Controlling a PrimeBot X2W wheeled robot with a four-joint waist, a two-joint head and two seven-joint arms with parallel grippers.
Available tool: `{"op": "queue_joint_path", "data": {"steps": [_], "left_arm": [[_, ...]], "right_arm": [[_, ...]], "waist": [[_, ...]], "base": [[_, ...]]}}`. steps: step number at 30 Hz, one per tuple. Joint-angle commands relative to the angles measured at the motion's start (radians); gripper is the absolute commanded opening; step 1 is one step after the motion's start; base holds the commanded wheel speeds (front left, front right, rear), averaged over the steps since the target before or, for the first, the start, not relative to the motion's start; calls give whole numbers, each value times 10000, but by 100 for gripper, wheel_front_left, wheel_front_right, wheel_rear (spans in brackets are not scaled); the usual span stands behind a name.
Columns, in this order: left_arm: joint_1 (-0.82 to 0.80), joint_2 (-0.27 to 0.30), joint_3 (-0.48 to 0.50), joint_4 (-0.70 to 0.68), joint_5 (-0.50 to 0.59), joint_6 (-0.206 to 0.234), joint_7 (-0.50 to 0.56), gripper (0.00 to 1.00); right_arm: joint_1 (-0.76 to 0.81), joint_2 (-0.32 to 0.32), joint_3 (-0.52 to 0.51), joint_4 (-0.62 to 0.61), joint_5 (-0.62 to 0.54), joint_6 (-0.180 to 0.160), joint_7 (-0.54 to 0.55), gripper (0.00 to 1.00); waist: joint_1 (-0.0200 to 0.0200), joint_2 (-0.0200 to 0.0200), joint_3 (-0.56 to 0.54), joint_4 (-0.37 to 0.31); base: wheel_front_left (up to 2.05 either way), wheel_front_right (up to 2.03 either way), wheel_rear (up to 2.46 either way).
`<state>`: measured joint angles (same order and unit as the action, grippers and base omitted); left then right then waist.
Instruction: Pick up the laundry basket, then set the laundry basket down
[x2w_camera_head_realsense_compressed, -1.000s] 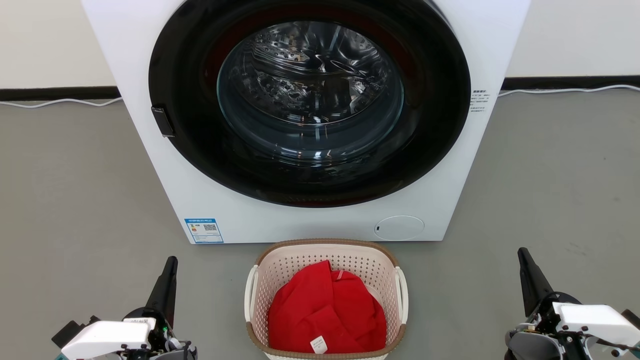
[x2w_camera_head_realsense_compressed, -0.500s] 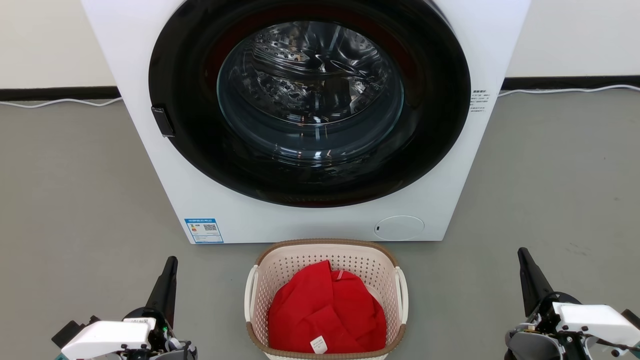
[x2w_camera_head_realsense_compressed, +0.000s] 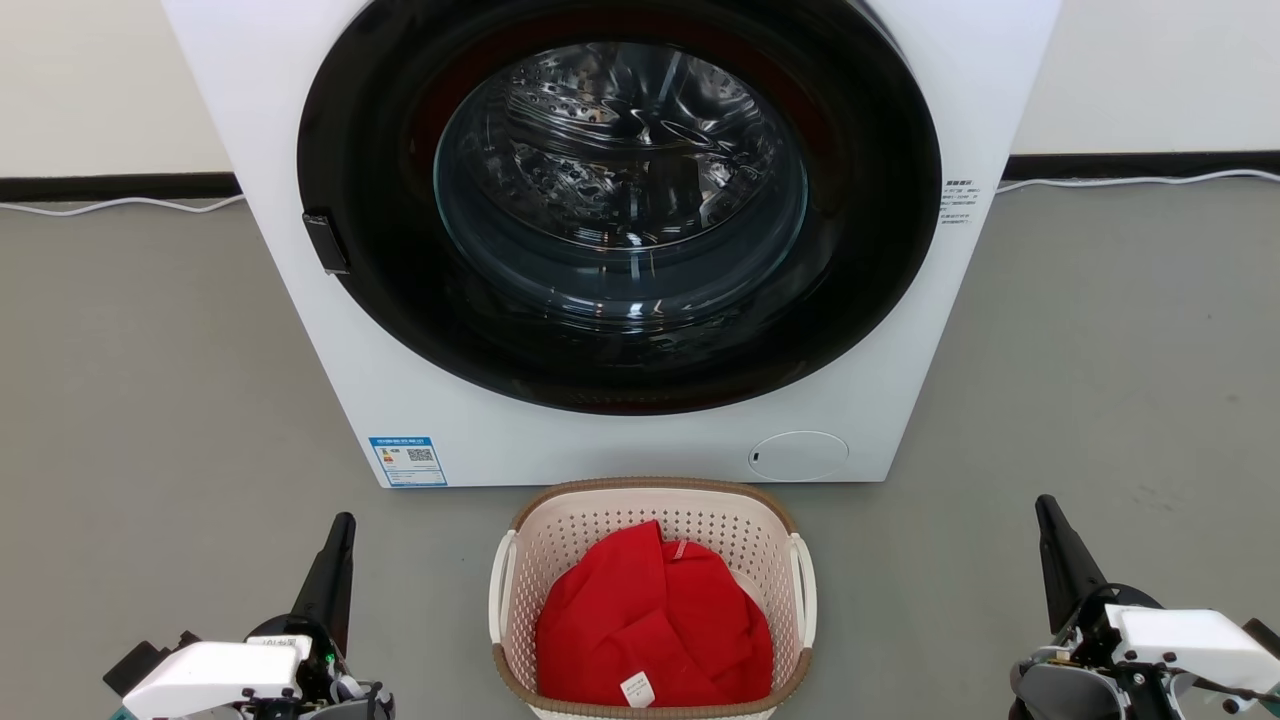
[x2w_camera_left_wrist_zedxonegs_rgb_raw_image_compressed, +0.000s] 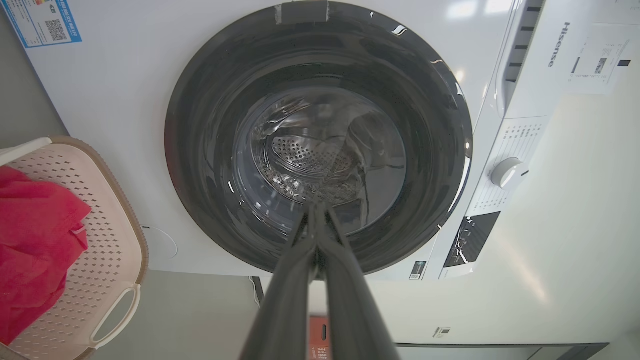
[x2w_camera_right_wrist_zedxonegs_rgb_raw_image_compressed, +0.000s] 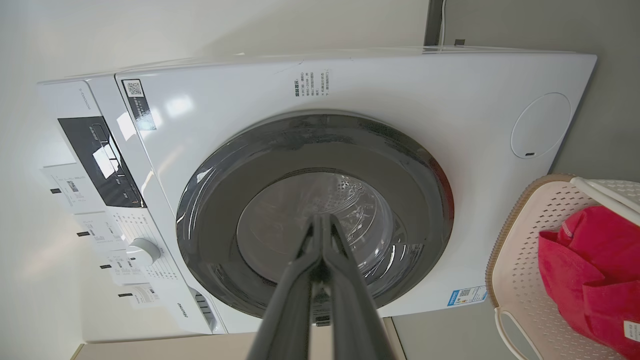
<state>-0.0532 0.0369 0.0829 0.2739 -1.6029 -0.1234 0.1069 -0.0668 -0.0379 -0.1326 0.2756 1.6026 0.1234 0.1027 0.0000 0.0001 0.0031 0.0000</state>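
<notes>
The laundry basket (x2w_camera_head_realsense_compressed: 610, 520) stands on the grey floor just in front of the washing machine, cream-white with perforated walls, a brown rim and white side loop handles. A red garment (x2w_camera_head_realsense_compressed: 650, 625) lies inside it. My left gripper (x2w_camera_head_realsense_compressed: 343, 525) hangs shut at the lower left, well to the left of the basket and apart from it. My right gripper (x2w_camera_head_realsense_compressed: 1045, 505) is shut at the lower right, farther from the basket's right handle. The left wrist view has the basket (x2w_camera_left_wrist_zedxonegs_rgb_raw_image_compressed: 107, 235) at its left edge beyond shut fingers (x2w_camera_left_wrist_zedxonegs_rgb_raw_image_compressed: 316, 220). In the right wrist view the basket (x2w_camera_right_wrist_zedxonegs_rgb_raw_image_compressed: 525, 250) lies at the right.
A white front-loading washing machine (x2w_camera_head_realsense_compressed: 600, 440) with a closed dark round door (x2w_camera_head_realsense_compressed: 620, 200) stands directly behind the basket. Bare grey floor (x2w_camera_head_realsense_compressed: 150, 400) spreads on both sides. A white cable (x2w_camera_head_realsense_compressed: 110, 205) runs along the dark skirting at the wall.
</notes>
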Motion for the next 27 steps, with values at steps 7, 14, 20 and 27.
{"op": "queue_joint_path", "data": {"steps": [7, 14, 20, 27], "left_arm": [[-549, 133, 308, -287, -57, -73, 63, 0], [-549, 133, 308, -287, -57, -73, 63, 0], [-549, 133, 308, -287, -57, -73, 63, 0], [-549, 133, 308, -287, -58, -73, 63, 0]], "right_arm": [[-411, -123, 192, -309, 64, 73, 102, 0], [-411, -123, 192, -309, 64, 73, 102, 0], [-411, -123, 192, -309, 64, 73, 102, 0], [-411, -123, 192, -309, 64, 73, 102, 0]], "waist": [[0, -1, 0, 0], [0, -1, 0, 0], [0, -1, 0, 0], [0, -1, 0, 0]], "base": [[0, 0, 0], [0, 0, 0], [0, 0, 0], [0, 0, 0]]}}
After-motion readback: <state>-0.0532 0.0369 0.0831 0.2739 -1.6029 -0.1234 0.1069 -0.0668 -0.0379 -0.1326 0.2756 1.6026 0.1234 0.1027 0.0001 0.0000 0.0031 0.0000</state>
